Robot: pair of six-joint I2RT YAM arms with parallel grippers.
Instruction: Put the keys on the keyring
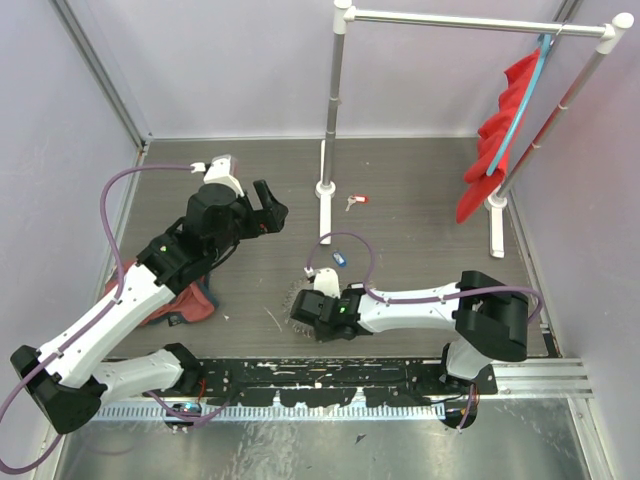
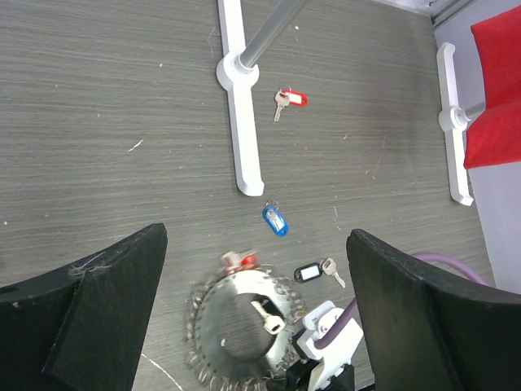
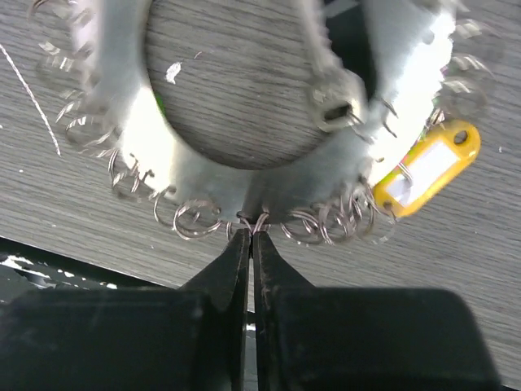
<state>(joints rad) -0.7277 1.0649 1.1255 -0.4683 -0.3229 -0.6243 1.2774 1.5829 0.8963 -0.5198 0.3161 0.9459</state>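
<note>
The keyring [image 1: 300,296] is a wide silver loop with many small wire rings round its rim; it lies mid-table and also shows in the left wrist view [image 2: 213,305] and the right wrist view [image 3: 236,175]. My right gripper [image 3: 251,232] is shut on a small wire ring at its near rim [image 1: 305,318]. A yellow-tagged key [image 3: 427,167] hangs on the rim, a red-headed key [image 2: 240,261] lies at its far edge, and a black-tagged key [image 2: 266,318] lies inside the loop. Loose on the table are a blue-tagged key [image 2: 275,221], a black-tagged key [image 2: 308,273] and a red-tagged key [image 2: 295,99]. My left gripper [image 1: 268,210] is open and empty, held above the table.
A white rack post with a long foot [image 1: 325,190] stands behind the keys, a second foot [image 1: 496,215] at the right. A red cloth [image 1: 500,130] hangs from the rack. A red and blue cloth [image 1: 180,300] lies under my left arm.
</note>
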